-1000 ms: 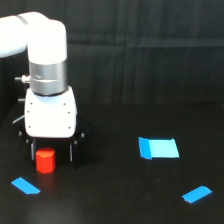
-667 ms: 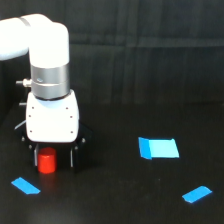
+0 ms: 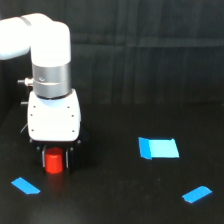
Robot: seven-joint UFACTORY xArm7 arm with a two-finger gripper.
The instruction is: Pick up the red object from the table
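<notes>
The red object (image 3: 54, 162), a short bright red-orange block, sits low between the two dark fingers of my gripper (image 3: 55, 164) at the exterior view's left. The left finger is at its side but a gap remains at the right finger, so the gripper is still closing on it. The white gripper body and silver wrist stand upright directly above the block and leave its top in view. Its base is on the black table (image 3: 115, 200).
A larger blue rectangular patch (image 3: 159, 148) lies to the exterior view's right of the gripper. One blue tape strip (image 3: 25, 185) lies in front of the gripper at the left, and another (image 3: 197, 194) at the lower right.
The gripper's fingers have drawn in from a wide spread toward the block's sides. The gripper and the block have shifted slightly toward the exterior view's right.
</notes>
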